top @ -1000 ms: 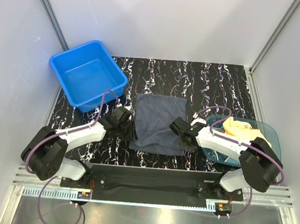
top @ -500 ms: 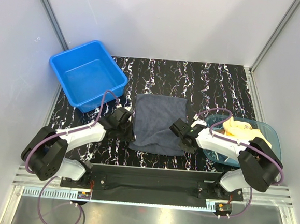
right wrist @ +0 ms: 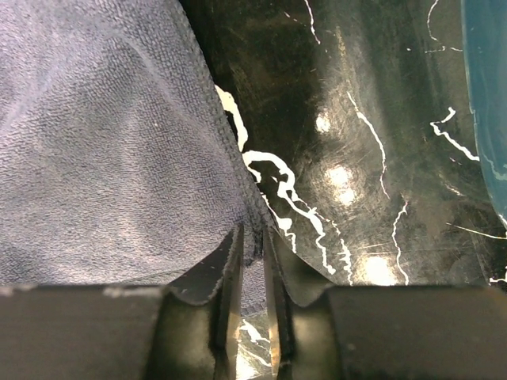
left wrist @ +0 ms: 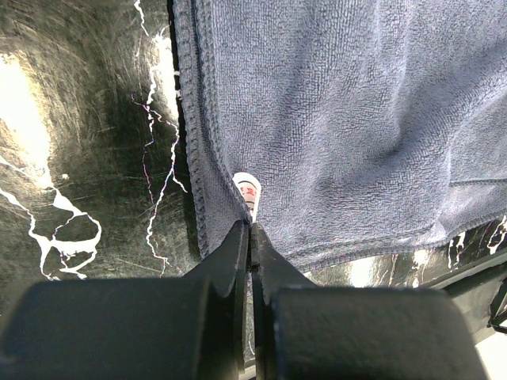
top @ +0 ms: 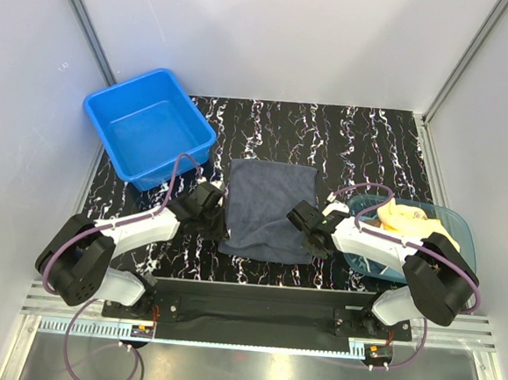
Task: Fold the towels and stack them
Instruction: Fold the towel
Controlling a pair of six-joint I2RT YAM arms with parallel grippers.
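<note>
The first fold of the first towel is nearly done; the navy-grey towel (top: 268, 209) lies folded in half on the black marbled table (top: 346, 144), and I work at its near corners. My left gripper (left wrist: 250, 229) is clamped tight on the towel's near left hem, right beside a small white tag (left wrist: 247, 190). My right gripper (right wrist: 252, 233) straddles the towel's near right hem with its jaws only narrowly apart; I cannot tell whether they bite the cloth yet.

Next, I judge, the right side needs a firm pinch; then both corners should move together to the towel's near edge, kept level so the hems meet squarely, and be laid down and let go. One corner pulled farther would skew the fold.

Beyond the towel's far edge the table is bare. The blue plastic tub (top: 149, 124) stands off the towel's far left corner, well apart; the translucent teal bowl (top: 462, 228), holding a yellow towel (top: 406, 218), sits right of the towel, near my right arm, so that elbow has the tighter margin.
</note>
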